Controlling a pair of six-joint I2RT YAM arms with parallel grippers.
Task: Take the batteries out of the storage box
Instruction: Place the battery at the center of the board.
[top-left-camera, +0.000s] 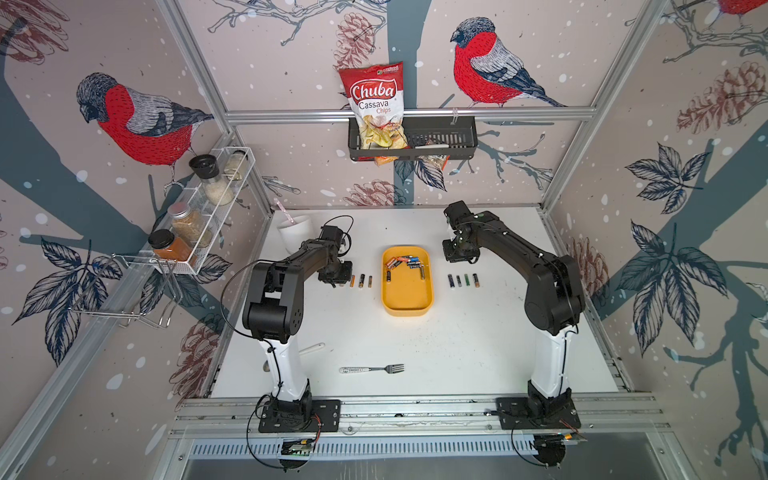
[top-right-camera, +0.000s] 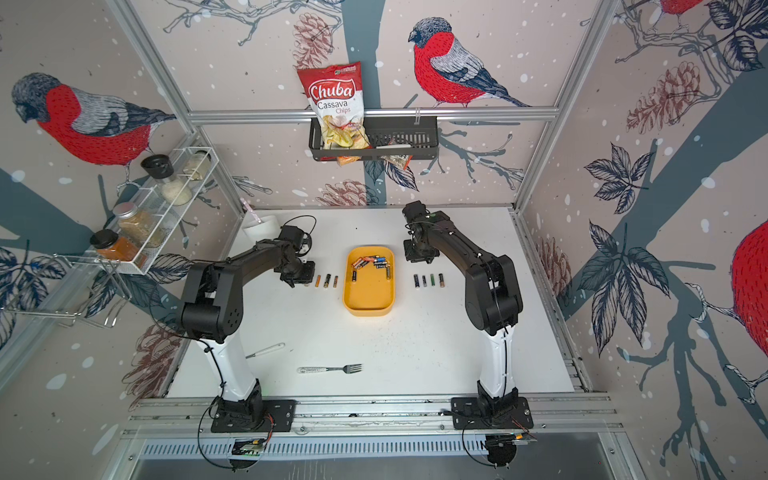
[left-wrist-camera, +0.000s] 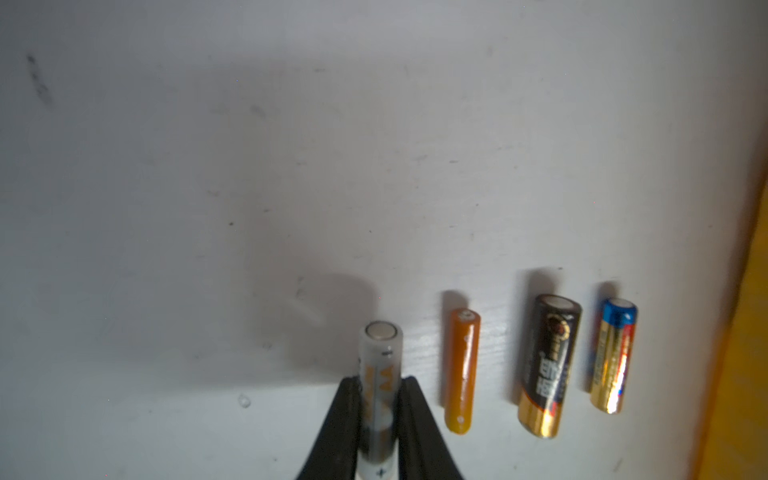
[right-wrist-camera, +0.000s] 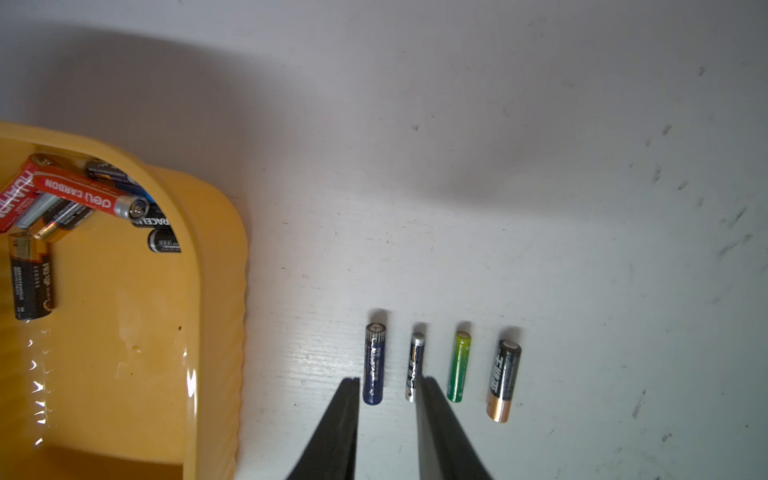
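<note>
Left gripper clenched on white AA battery, low beside row of three; probably extending the line. Right gripper parted, empty. Heap of batteries at far end of storage box.

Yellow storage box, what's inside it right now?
Batteries lie jumbled at the far end of the yellow box; its near end is bare. A red battery rests across others, so those beneath are partly covered and cannot be counted exactly.
</note>
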